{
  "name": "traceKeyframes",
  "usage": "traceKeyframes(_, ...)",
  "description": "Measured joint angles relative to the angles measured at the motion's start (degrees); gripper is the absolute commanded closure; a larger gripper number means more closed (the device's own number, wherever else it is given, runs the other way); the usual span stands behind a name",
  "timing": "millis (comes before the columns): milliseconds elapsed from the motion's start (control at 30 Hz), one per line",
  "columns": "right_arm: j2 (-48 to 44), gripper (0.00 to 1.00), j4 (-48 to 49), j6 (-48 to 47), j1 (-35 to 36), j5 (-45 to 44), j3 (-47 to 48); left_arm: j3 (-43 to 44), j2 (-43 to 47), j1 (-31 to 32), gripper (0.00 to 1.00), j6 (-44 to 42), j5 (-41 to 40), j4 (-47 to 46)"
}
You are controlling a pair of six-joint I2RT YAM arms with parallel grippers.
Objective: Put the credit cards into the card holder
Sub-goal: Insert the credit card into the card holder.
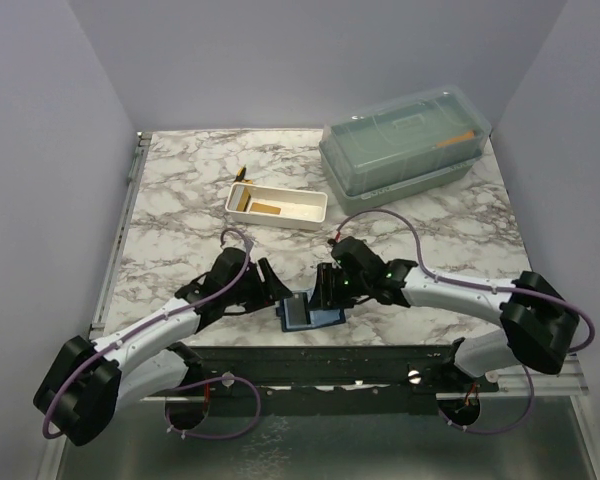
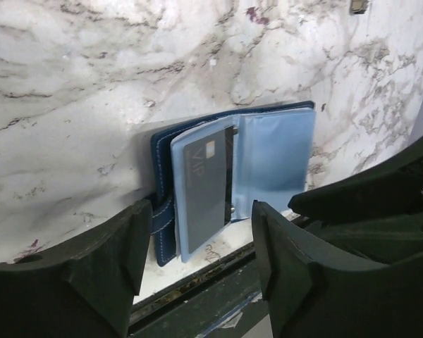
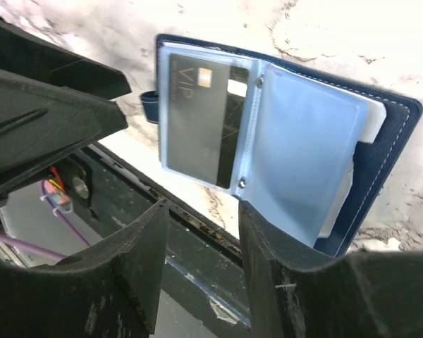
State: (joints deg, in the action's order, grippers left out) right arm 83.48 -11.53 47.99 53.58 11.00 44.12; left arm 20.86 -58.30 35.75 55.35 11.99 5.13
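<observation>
Card holder (image 1: 305, 314) is lying open at the lower centre of the top view, right at the near edge of the table (image 1: 180, 200). The left gripper (image 2: 197, 222) and right gripper (image 3: 201, 211) are hovering just over it, jaws spread and empty. A careless nudge could be sliding it off that edge, or working loose the dark card (image 3: 197, 113) sitting in its left pocket, which is showing "VIP".
</observation>
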Motion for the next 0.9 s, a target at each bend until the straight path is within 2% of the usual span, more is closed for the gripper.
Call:
traceKeyframes(133, -5.0, 0.51, -2.1, 0.1, 0.0, -1.9, -0.1, 2.9, 1.3, 0.0, 0.46, -0.1, 0.1, 3.0)
traceKeyframes(200, -6.1, 0.53, -2.7, 0.2, -0.1, -3.0, -0.3, 4.2, 1.5, 0.0, 0.58, 0.0, 0.6, 3.7)
traceKeyframes(333, -7.1, 0.55, -3.9, 0.5, -0.9, -4.4, -1.9, 6.4, 1.3, 0.7, 0.67, 0.8, 2.2, 4.1)
traceKeyframes(500, -9.0, 0.55, -6.3, 1.3, -2.9, -5.9, -4.5, 8.2, -2.8, 4.0, 0.72, 1.4, 4.5, 1.7)
traceKeyframes(667, -10.5, 0.56, -6.4, 1.6, -4.0, -6.1, -5.7, 9.0, -11.3, 8.3, 0.8, 2.6, 5.9, -3.3)
traceKeyframes(900, -10.5, 0.58, -6.1, 1.6, -4.0, -5.9, -6.3, 9.2, -18.5, 9.8, 0.86, 3.2, 6.2, -7.3)
